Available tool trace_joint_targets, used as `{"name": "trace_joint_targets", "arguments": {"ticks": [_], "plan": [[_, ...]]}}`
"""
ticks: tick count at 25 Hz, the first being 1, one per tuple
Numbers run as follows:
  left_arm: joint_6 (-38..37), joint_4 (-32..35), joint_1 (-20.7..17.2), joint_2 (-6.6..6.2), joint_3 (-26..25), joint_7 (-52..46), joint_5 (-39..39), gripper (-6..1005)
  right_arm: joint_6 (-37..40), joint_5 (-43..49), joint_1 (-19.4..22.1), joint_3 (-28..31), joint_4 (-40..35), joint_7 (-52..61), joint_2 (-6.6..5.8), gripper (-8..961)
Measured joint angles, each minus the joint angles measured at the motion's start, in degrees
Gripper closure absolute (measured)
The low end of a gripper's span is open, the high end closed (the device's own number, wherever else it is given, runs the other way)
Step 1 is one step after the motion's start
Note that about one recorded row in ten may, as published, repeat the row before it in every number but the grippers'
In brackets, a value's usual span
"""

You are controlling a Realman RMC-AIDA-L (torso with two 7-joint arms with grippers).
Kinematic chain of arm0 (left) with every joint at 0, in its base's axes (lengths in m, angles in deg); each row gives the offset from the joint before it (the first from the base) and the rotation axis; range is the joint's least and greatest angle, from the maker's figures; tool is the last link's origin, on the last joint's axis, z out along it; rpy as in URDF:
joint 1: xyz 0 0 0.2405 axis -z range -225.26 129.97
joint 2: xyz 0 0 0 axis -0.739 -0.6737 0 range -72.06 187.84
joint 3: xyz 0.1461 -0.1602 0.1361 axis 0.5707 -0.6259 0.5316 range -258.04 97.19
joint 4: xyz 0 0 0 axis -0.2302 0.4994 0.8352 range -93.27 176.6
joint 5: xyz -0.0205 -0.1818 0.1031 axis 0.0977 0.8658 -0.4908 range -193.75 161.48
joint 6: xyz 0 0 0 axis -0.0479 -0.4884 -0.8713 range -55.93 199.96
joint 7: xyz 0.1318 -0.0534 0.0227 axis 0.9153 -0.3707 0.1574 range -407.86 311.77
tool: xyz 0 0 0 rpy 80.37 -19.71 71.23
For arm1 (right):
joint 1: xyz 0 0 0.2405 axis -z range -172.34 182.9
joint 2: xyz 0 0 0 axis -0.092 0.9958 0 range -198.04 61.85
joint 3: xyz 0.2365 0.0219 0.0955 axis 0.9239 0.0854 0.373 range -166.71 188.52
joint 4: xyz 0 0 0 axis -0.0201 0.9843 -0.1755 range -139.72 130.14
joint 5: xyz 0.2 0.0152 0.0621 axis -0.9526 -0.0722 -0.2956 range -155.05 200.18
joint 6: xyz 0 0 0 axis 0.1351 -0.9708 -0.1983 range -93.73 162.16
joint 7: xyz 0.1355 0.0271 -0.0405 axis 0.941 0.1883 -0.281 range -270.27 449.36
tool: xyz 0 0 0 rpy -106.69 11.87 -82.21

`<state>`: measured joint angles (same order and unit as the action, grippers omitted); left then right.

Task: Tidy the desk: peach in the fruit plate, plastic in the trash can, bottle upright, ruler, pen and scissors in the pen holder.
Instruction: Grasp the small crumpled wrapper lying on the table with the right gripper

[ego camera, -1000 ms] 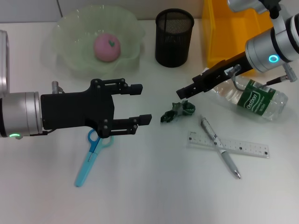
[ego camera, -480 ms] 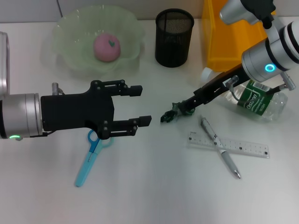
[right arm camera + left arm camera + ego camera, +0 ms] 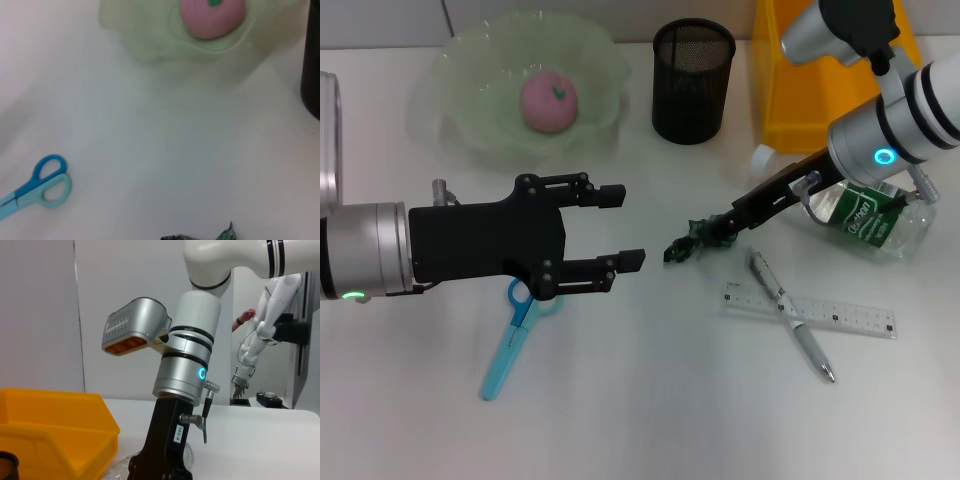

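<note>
A pink peach (image 3: 549,100) (image 3: 212,16) lies in the pale green fruit plate (image 3: 470,110) (image 3: 145,35). Crumpled dark green plastic (image 3: 692,240) (image 3: 200,235) sits mid-table, and my right gripper (image 3: 722,226) slants down with its tip against it. The clear bottle (image 3: 868,218) lies on its side behind that arm. A pen (image 3: 791,316) lies crossed over the clear ruler (image 3: 840,314). Blue scissors (image 3: 513,338) (image 3: 34,188) lie partly under my left gripper (image 3: 620,224), which hovers open and holds nothing. The black mesh pen holder (image 3: 692,80) stands at the back.
A yellow bin (image 3: 815,75) (image 3: 50,425) stands at the back right, beside the pen holder. The left wrist view shows my right arm (image 3: 187,385) and, far off, another white robot arm (image 3: 260,325). A grey object (image 3: 328,130) sits at the left edge.
My right gripper has swung down and left until its tip reaches the plastic. The left arm has stayed in place.
</note>
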<state>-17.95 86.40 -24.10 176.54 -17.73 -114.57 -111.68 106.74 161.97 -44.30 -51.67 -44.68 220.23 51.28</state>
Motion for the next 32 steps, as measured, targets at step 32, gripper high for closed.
{"name": "trace_joint_targets", "arguments": {"ticks": [32], "plan": [[1.0, -0.6, 0.3, -0.01, 0.2, 0.4, 0.0, 303, -2.5, -0.8, -1.0, -3.8, 2.7, 0.3, 0.06, 299]]}}
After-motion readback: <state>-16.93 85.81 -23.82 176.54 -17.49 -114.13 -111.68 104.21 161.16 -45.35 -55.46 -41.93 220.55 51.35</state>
